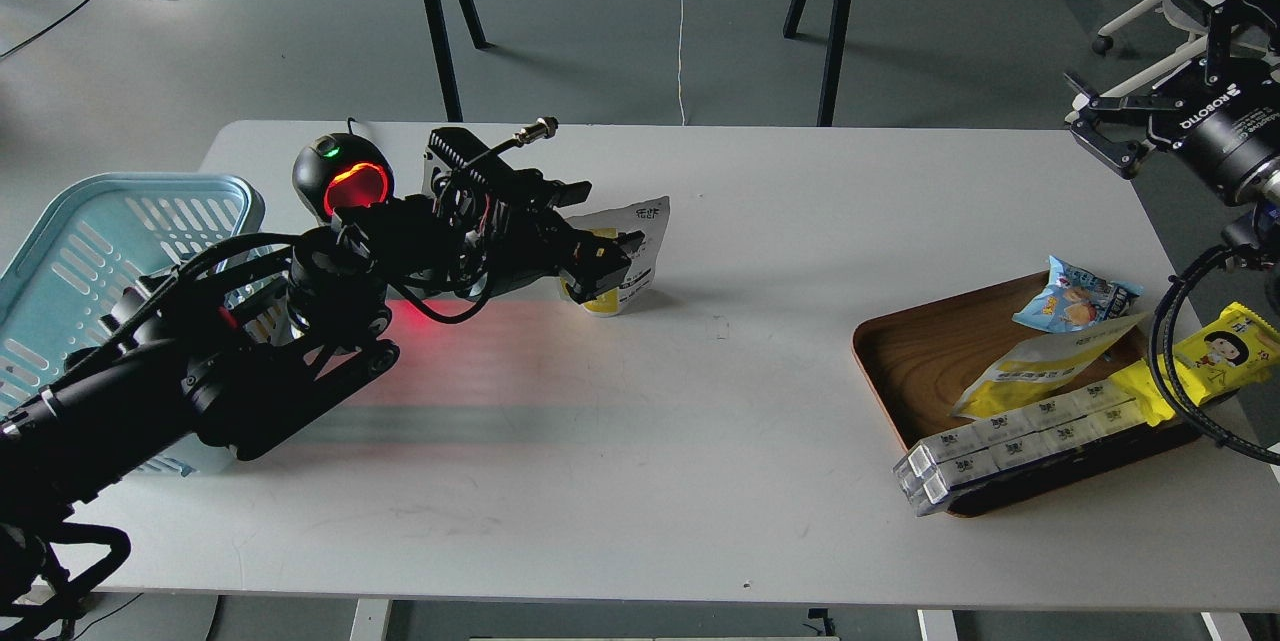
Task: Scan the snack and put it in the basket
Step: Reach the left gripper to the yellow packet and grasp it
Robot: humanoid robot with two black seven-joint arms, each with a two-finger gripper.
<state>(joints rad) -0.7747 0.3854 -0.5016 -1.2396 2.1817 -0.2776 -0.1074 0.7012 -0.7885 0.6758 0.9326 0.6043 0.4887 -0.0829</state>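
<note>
Here the left gripper (605, 261) is reaching for the snack (632, 256) on the white table (640, 421), its jaws open around the pouch near its lower edge. The pouch is standing nearly upright between the fingers, showing its white back with black text at the top and a patch of yellow at the bottom, just below the jaws. Behind the jaws, toward the wrist, the barcode scanner (343, 183) is glowing red from its round window, with a small green light on top, and it is casting a reddish band on the table beneath the arm. Further back along the same arm, the light blue basket (90, 251) is sitting at the table's left edge, well apart from the pouch and partly hidden by the black arm.

The right gripper (1098, 126) is hanging over the table's far right corner with its jaws spread and nothing between them. Below those jaws, toward the near side, the brown wooden tray (920, 361) is carrying a blue snack bag (1075, 296), a larger yellow-and-white pouch (1040, 361), a long yellow cartoon-face wrapper (1215, 351) and a row of white cartons (1010, 436) that is overhanging the tray's near rim. A black cable (1170, 351) is looping across the wrapper.
</note>
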